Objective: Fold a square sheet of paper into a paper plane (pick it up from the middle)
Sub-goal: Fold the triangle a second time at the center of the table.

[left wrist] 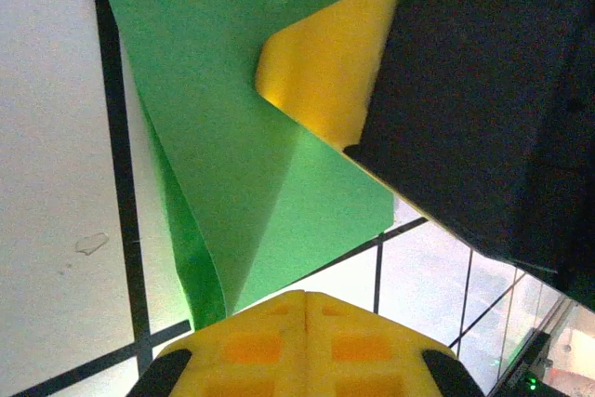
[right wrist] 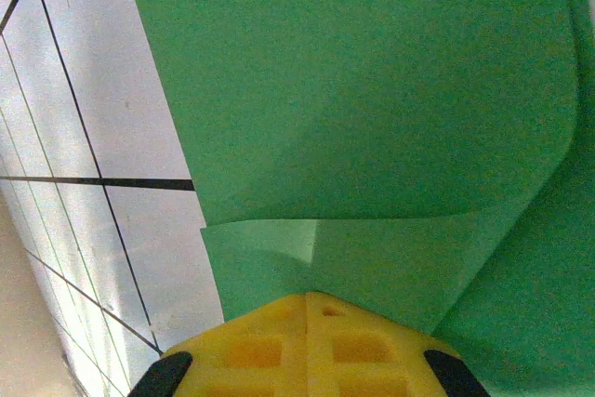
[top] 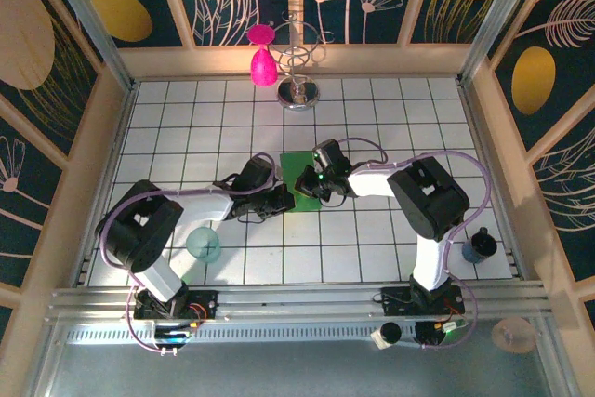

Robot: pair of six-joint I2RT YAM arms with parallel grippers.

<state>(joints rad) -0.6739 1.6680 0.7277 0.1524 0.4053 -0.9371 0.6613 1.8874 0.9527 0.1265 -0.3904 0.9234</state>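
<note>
Both clenched tight here: our left end effector and right end effector meet over the part-folded green paper on the white tiled bench.

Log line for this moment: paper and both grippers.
sheet of paper: partly folded | left gripper: shut, tips at its edge | right gripper: shut, tips at a folded flap
</note>
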